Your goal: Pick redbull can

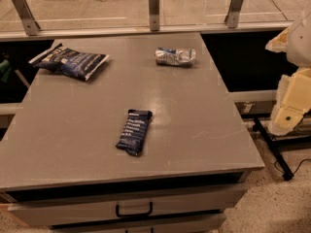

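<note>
The redbull can (175, 56) is a small, crumpled silver can with blue patches. It lies on its side at the far right of the grey table top (194, 110). My gripper (290, 103) shows as cream-coloured parts at the right edge of the view. It is off the table, right of its right edge, and well apart from the can. Nothing is seen in it.
A flat dark navy bar wrapper (134, 131) lies near the table's front middle. A large dark blue chip bag (70, 61) lies at the far left. A glass railing with metal posts (154, 8) runs behind the table. Drawers with a handle (133, 210) are below the front edge.
</note>
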Tool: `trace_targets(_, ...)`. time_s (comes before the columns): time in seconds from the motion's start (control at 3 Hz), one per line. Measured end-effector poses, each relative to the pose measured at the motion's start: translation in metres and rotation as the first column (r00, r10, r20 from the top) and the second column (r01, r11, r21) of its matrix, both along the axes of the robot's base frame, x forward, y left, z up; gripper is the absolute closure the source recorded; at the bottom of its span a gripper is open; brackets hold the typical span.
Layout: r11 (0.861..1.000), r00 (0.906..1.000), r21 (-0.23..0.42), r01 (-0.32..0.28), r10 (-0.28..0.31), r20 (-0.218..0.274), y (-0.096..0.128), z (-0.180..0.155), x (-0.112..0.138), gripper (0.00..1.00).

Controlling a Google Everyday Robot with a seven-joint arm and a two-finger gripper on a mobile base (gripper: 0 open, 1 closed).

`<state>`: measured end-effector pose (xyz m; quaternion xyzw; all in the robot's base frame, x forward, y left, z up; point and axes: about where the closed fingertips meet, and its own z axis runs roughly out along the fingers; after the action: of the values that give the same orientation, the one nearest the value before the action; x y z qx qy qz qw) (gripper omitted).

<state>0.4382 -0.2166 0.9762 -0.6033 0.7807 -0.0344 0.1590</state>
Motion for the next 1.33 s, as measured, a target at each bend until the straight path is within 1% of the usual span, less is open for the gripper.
trace_targets(0.33, 1.000, 1.0000, 0.004, 0.000, 0.000, 0.005, 0.000, 0.001, 0.001, 0.00)
trace_targets(0.67, 0.998, 0.9979, 0.055, -0.038, 0.035, 0.055, 0.007, -0.007, 0.040, 0.00)
trace_targets(1.0, 0.983, 0.9878, 0.160, -0.093, 0.071, 0.138, 0.028, -0.023, 0.119, 0.00)
trace_targets(1.33, 0.956, 0.9741, 0.264, -0.129, 0.073, 0.214, 0.059, -0.033, 0.192, 0.00)
